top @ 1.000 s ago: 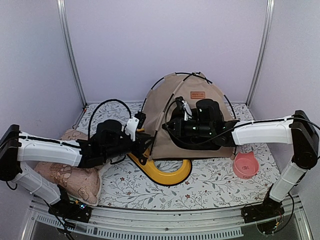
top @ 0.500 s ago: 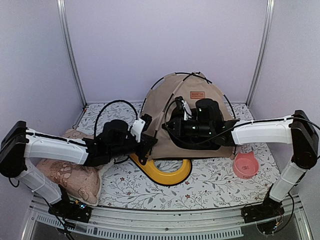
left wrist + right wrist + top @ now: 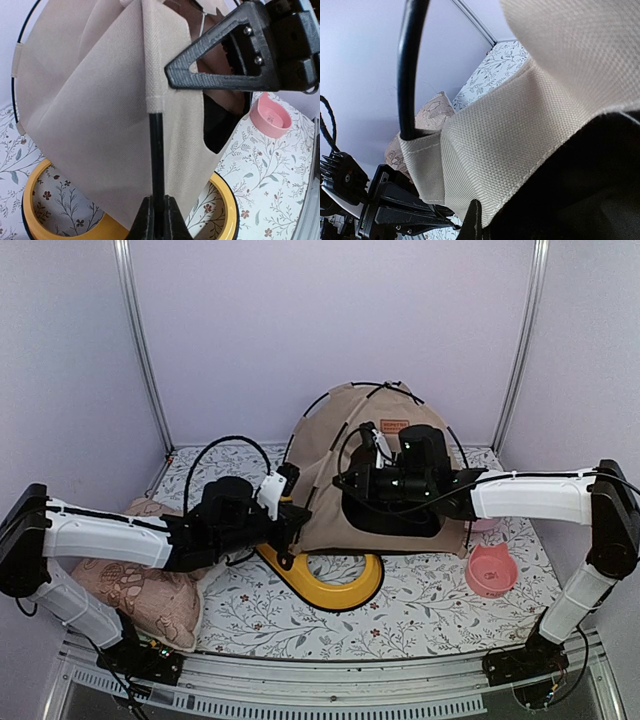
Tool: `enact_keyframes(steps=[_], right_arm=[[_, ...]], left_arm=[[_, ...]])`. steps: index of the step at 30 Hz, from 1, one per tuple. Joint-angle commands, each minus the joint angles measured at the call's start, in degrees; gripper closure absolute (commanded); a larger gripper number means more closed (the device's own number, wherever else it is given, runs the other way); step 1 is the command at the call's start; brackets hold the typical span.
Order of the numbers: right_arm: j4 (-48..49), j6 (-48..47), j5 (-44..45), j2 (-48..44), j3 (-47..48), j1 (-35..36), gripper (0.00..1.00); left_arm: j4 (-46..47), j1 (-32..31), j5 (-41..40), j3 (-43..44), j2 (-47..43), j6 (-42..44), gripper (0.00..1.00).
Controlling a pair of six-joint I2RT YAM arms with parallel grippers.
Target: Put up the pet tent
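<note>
The pet tent (image 3: pixel 335 435) stands at the back middle of the flowered worktop (image 3: pixel 420 612). Its tan fabric is raised in a dome, thin black poles arc over the top, and a small brown label patch (image 3: pixel 394 426) sits high on the front. The doorway, dark inside, faces the near edge.

My left tool (image 3: pixel 157 214) is at the tent's front left corner, pressed together on a black pole (image 3: pixel 156 145). It grips just below where the pole leaves its fabric sleeve, and the pole runs straight up from between my fingers into the seam.

My right tool (image 3: pixel 474 222) reaches in from the tent's right side to the left edge of the doorway. In its wrist view the hem (image 3: pixel 510 135) of the opening lies across the fingertip, with the dark lining (image 3: pixel 580 190) just behind it. The tool looks pinched on that hem, though only one finger shows clearly. In my left wrist view one black triangular finger of the right tool sits close against the fabric, just above and right of the sleeve end.

A yellow double-bowl tray (image 3: pixel 340 598) lies directly in front of the tent, its far rim against the tent's lower left corner and partly covered by the fabric. A pink bowl (image 3: pixel 490 570) with small ears sits near the tent's front right corner. A pinkish patterned cushion (image 3: pixel 130 590) lies well to the tent's left, under my left arm.
</note>
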Motion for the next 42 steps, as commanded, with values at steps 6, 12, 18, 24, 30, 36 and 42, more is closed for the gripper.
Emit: enact_keyframes(steps=[6,12,18,24,30,36,42], right_arm=[[0.4,-0.6,-3.5,-4.6,4.7,-3.9,0.93],[-8.1,-8.2,-2.3,-7.4,8.6,0.3,0.55],[-16.5,-17.1,8.0,-14.9,10.2,0.3,0.28],[-20.4,-25.8,11.6,-13.9,14.5,-6.5,0.17],[-22.8,-34.4,10.1,-8.2,19.8,-9.2,0.13],[-23.1,-39.4,8.2,-4.7,20.5,-8.0,0.06],[-16.4,-38.6,17.2,-3.8,16.4,-4.6,0.06]], left_arm=[[-4.9,0.6,-2.8,-0.6,-6.1,2.5,1.00],[-8.9,1.7,-0.9,4.4,-6.0,4.6,1.00],[-11.5,1.9,2.3,6.1,-7.1,4.5,1.00],[-13.4,2.0,4.9,6.8,-8.0,4.6,1.00],[-15.0,1.9,6.9,7.2,-9.2,4.5,1.00],[-16.4,2.0,8.8,7.4,-9.9,4.5,1.00],[-16.9,2.0,9.9,7.5,-9.9,4.5,1.00]])
